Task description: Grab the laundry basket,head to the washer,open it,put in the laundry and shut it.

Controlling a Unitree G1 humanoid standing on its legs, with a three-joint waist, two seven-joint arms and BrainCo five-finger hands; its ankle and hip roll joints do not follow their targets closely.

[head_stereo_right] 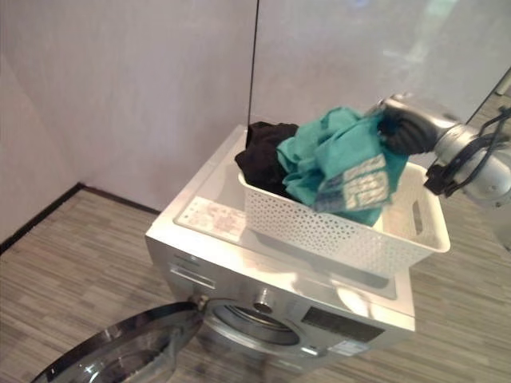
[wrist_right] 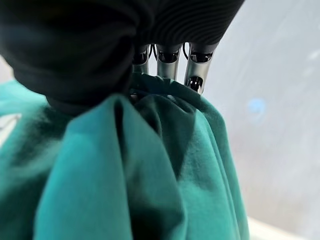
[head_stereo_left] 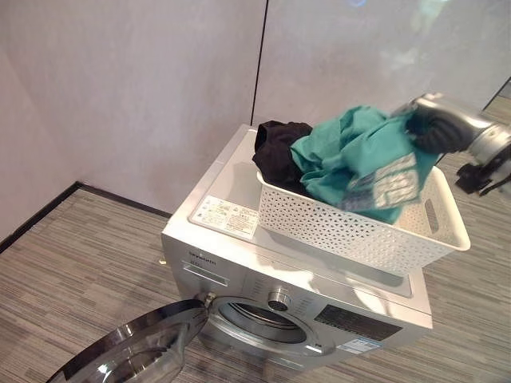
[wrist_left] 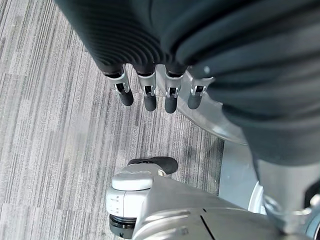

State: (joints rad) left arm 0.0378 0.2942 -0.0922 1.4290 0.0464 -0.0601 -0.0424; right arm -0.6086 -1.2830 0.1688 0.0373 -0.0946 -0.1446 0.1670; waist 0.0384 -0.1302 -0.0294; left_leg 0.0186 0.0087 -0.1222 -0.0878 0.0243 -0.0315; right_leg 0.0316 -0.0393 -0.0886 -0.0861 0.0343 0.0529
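A white perforated laundry basket stands on top of the silver washer. It holds a black garment and a teal garment with a printed patch. My right hand is above the basket's far right side, fingers curled into the teal cloth, which hangs bunched from it. The washer's round door is swung open at the lower left, and the drum opening shows. My left hand hangs down over the floor with straight fingers, holding nothing.
Pale wall panels rise behind the washer, with a dark seam between them. Striped grey floor spreads to the left and front. The open door takes up floor room in front of the washer's left side.
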